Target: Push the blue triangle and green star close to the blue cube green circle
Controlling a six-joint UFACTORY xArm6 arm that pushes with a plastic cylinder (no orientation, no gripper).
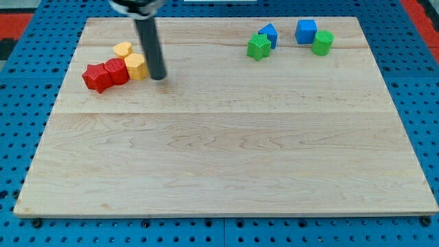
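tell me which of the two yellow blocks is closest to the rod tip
The lower yellow block, right beside my tip on its left and touching the red blocks. The other yellow block sits farther up and left.

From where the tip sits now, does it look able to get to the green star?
Probably yes. My tip sits beside the yellow blocks at the view's left; bare board lies between it and the green star.

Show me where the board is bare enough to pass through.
Bare: everything below my tip, and the top middle between yellow hexagon and green star. Crowded: the red-yellow cluster at left; the blue triangle, blue cube, green circle at top right.
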